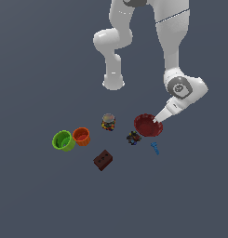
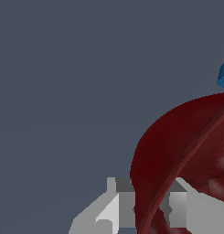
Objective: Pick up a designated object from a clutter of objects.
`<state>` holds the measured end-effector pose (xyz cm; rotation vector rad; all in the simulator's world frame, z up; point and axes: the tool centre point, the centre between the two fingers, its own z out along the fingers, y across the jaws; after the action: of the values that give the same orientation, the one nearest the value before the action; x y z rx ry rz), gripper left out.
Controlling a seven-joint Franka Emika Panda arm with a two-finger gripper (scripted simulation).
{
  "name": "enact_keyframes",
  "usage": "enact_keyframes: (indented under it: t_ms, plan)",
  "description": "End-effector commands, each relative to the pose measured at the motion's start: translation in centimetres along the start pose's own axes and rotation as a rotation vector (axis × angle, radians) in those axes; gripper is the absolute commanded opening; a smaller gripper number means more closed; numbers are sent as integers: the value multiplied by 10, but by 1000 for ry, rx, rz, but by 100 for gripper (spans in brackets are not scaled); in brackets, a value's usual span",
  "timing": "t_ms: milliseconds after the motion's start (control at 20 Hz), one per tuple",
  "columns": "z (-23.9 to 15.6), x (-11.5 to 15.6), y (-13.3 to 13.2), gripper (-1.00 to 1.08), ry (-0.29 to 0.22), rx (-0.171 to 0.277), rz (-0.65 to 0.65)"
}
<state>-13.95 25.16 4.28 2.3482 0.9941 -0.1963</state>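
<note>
The dark-red ribbed bowl [image 1: 147, 125] sits on the floor at the exterior view's right of the clutter. My gripper [image 1: 157, 120] is down at its rim on the exterior view's right side. In the wrist view the bowl [image 2: 186, 151] fills the lower right, and my gripper [image 2: 150, 212] has one finger [image 2: 125, 208] outside the wall and the other inside, closed against it. The clutter also holds a green cup [image 1: 62, 140], an orange cup [image 1: 81, 136], a brown block [image 1: 103, 160], a multicoloured jar [image 1: 108, 122], a dark lump [image 1: 133, 137] and a blue piece [image 1: 155, 148].
The dark lump lies just beside the bowl on the exterior view's left, the blue piece [image 2: 223, 77] just in front of it. The arm's white base [image 1: 113, 82] stands behind the clutter. Grey floor surrounds everything.
</note>
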Motion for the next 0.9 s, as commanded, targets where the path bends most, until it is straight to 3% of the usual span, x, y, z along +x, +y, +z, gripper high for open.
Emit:
enact_keyframes:
  t_ms: [0, 850]
  plan:
    - [1, 0, 0, -100, 0, 0, -1]
    - [-22, -9, 14, -100, 1, 0, 0]
